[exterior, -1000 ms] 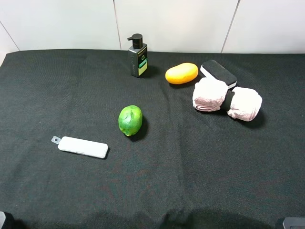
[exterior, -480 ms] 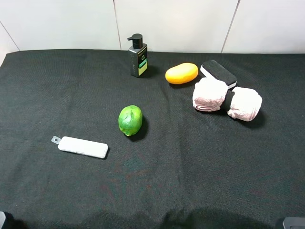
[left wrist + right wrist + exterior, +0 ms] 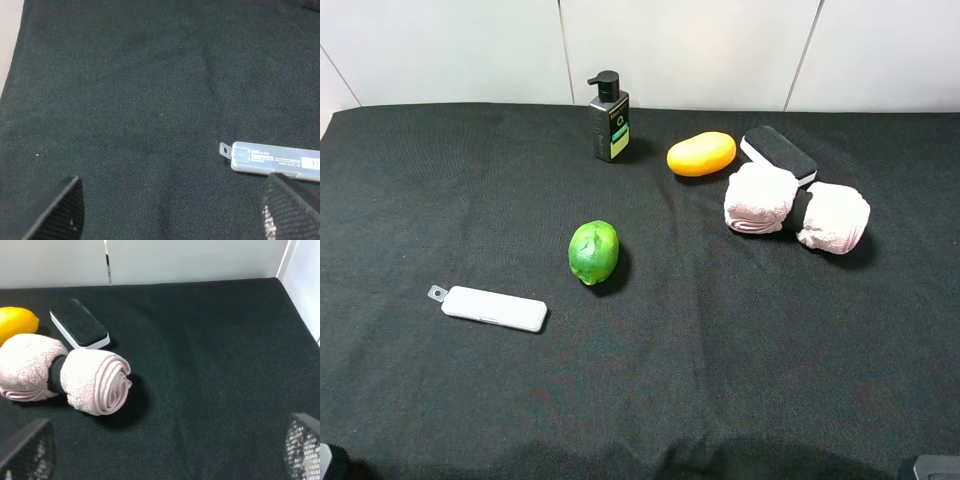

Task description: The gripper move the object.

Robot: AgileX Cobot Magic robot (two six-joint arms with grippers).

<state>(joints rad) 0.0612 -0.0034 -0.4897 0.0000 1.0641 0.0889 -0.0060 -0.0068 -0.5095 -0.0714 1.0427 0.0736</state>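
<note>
The eraser (image 3: 778,154), black felt on a white base, lies flat at the back right of the black cloth, just behind the pink rolled towels (image 3: 796,207). It also shows in the right wrist view (image 3: 80,324), far ahead of my right gripper (image 3: 165,455). That gripper is open and empty, with its fingers (image 3: 25,452) wide apart. My left gripper (image 3: 172,220) is open and empty over the cloth on the left. In the high view only slivers of the arms show at the bottom corners.
A slim white bar with a grey tab (image 3: 492,308) lies front left, near the left gripper (image 3: 275,161). A green fruit (image 3: 593,252) sits mid-table. A pump bottle (image 3: 609,118) and an orange fruit (image 3: 701,153) stand at the back. White wall behind.
</note>
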